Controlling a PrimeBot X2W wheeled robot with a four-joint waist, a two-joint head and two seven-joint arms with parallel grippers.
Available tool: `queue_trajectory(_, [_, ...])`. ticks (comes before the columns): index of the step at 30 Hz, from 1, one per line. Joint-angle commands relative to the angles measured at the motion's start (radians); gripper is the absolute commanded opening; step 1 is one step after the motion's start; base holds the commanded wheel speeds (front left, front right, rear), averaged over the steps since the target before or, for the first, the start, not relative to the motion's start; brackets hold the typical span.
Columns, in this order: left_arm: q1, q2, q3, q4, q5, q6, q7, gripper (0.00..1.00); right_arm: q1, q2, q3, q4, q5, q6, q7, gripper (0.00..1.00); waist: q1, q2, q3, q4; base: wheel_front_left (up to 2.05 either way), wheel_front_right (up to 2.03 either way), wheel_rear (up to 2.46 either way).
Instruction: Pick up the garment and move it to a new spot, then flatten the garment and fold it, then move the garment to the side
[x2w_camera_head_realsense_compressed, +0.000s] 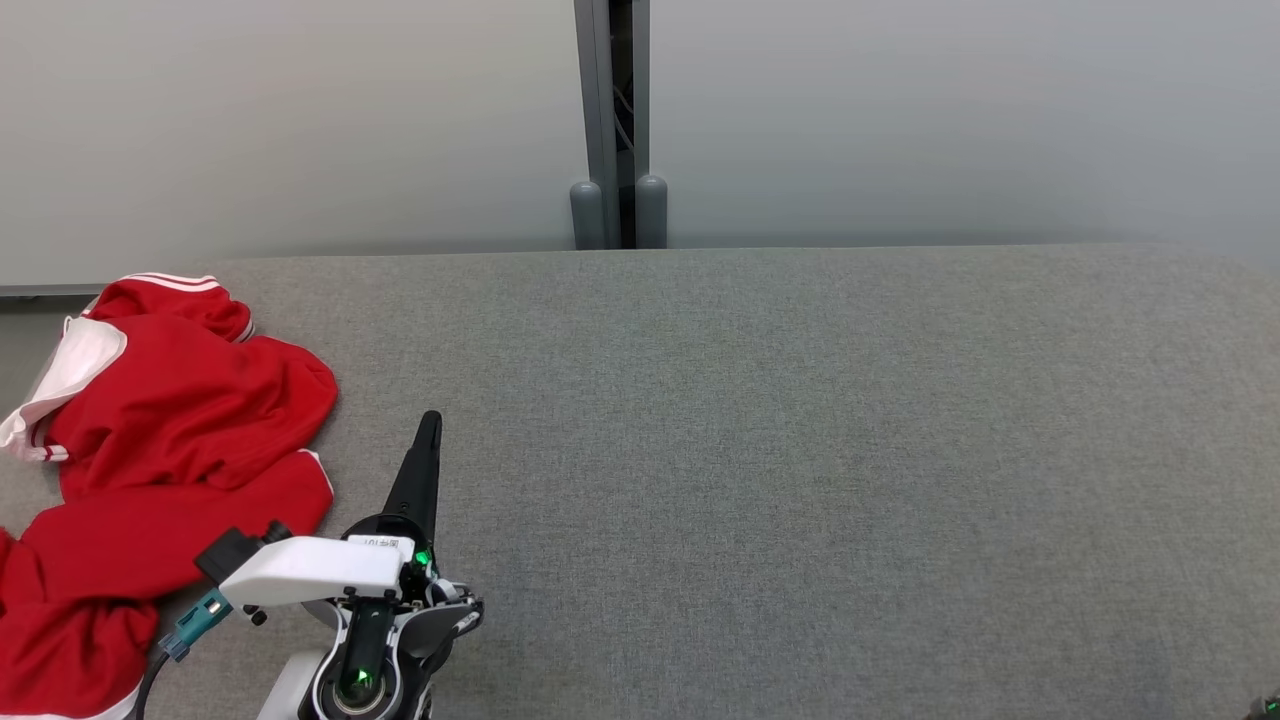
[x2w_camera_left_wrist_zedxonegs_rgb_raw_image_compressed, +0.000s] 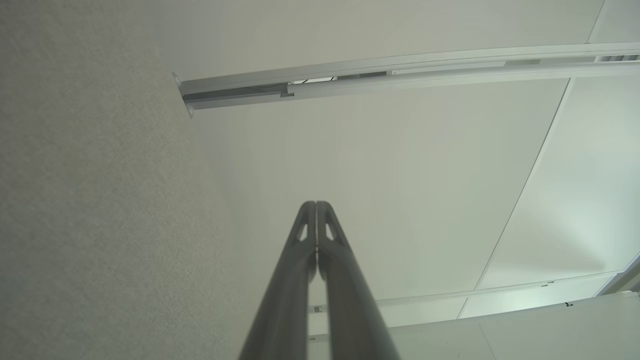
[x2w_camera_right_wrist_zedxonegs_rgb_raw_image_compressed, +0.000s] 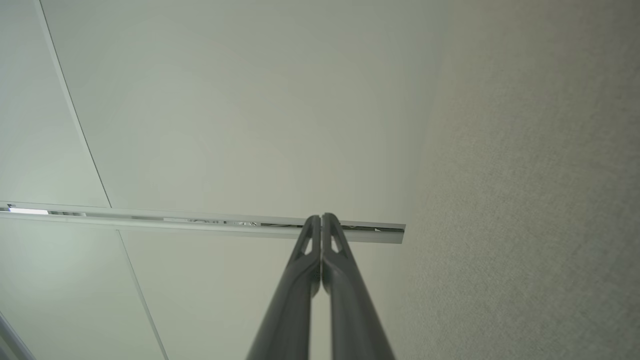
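Space is plentiful on the table (x2w_camera_head_realsense_compressed: 800, 450): its bare middle looks the natural new spot, though the grey, finely woven covering may drag at cloth, so the lift should go high. The red garment (x2w_camera_head_realsense_compressed: 180, 430) lies crumpled at the table's left edge, soft jersey in loose rounded folds, with white striped cuffs and a white lining. A raised fold or cuff would likely give the surest pinch. Just right of it the left tool (x2w_camera_head_realsense_compressed: 430, 422) points away from the robot, slim dark fingers pressed together on nothing, so it must open first. The right tool (x2w_camera_right_wrist_zedxonegs_rgb_raw_image_compressed: 321, 217) is likewise closed and empty.
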Motion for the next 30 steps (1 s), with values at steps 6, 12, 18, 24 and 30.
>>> queue_trajectory(6, [-0.017, 0.006, 0.001, 0.0, -0.001, -0.002, 0.0, 0.0, -0.004, -0.009, -0.001, 0.0, 0.0, 0.004, 0.003, 0.0, 0.0, 0.0, 0.0, 0.0, 0.0, 0.0, 0.0])
queue_trajectory(12, [-0.017, 0.006, 0.001, 0.0, -0.001, -0.002, 0.0, 0.0, -0.004, -0.009, -0.001, 0.0, 0.0, 0.004, 0.003, 0.0, 0.0, 0.0, 0.0, 0.0, 0.0, 0.0, 0.0])
queue_trajectory(18, [-0.017, 0.006, 0.001, 0.0, -0.001, -0.002, 0.0, 0.0, -0.004, -0.009, -0.001, 0.0, 0.0, 0.004, 0.003, 0.0, 0.0, 0.0, 0.0, 0.0, 0.0, 0.0, 0.0])
queue_trajectory(24, [-0.017, 0.006, 0.001, 0.0, -0.001, -0.002, 0.0, 0.0, -0.004, -0.009, -0.001, 0.0, 0.0, 0.004, 0.003, 0.0, 0.0, 0.0, 0.0, 0.0, 0.0, 0.0, 0.0])
queue_trajectory(30, [-0.017, 0.006, 0.001, 0.0, -0.001, -0.002, 0.0, 0.0, -0.004, -0.009, -0.001, 0.0, 0.0, 0.004, 0.003, 0.0, 0.0, 0.0, 0.0, 0.0, 0.0, 0.0, 0.0])
